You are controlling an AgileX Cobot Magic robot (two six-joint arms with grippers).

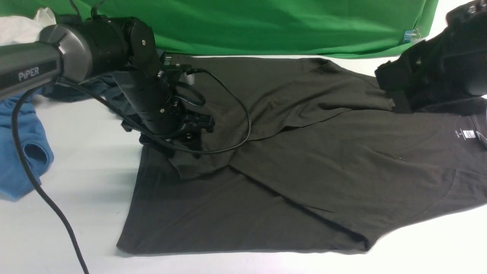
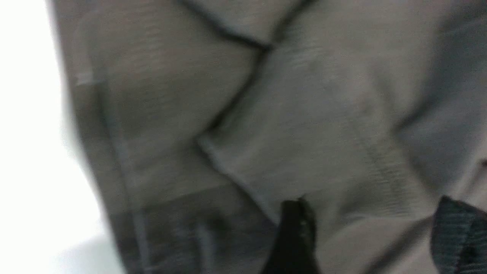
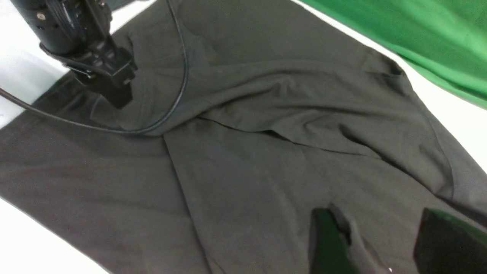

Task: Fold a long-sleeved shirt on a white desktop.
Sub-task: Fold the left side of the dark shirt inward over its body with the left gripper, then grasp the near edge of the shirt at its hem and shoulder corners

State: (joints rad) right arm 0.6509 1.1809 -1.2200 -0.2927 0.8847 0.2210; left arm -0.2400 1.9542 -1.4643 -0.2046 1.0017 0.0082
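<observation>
White desktop (image 1: pixel 76 163) carries the long-sleeved shirt (image 1: pixel 304 163), spread across the middle and right of the front view. At centre-left, the left gripper (image 2: pixel 371 207) hangs just above a folded-in sleeve, jaws parted, apparently gripping nothing, though its wrist view is blurred. At upper right, near the collar, the right gripper (image 3: pixel 376 217) stands parted over the cloth.

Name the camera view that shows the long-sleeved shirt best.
Front view: the long-sleeved shirt lies almost entirely in frame, hem to neck label. The right wrist view shows only its hem end, middle and folded sleeves; the left wrist view, a blurred close-up of fabric.
</observation>
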